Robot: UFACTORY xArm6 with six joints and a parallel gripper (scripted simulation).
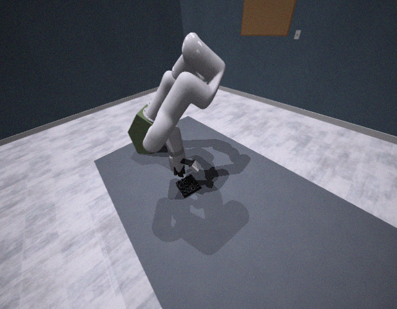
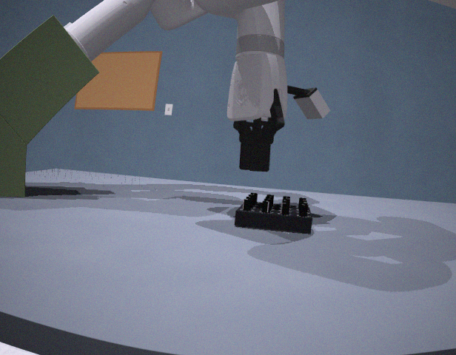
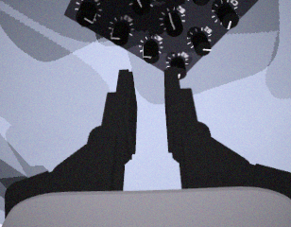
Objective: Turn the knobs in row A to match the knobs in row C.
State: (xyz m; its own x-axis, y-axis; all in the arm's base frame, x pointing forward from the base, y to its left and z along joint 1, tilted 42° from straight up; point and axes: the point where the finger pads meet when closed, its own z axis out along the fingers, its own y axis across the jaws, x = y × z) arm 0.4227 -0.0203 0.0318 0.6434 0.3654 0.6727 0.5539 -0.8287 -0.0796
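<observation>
The black two-fingered claw (image 1: 179,171) (image 2: 255,169) (image 3: 149,87) hangs above the table, its fingers partly open with nothing between them — apart from every knob. The square black knob box (image 1: 188,186) (image 2: 273,221) (image 3: 136,24) sits on the grey tabletop (image 1: 275,239) (image 2: 163,275) (image 3: 150,142), well to the right of the green angular pedestal (image 1: 136,132) (image 2: 41,83) in the exterior view.
</observation>
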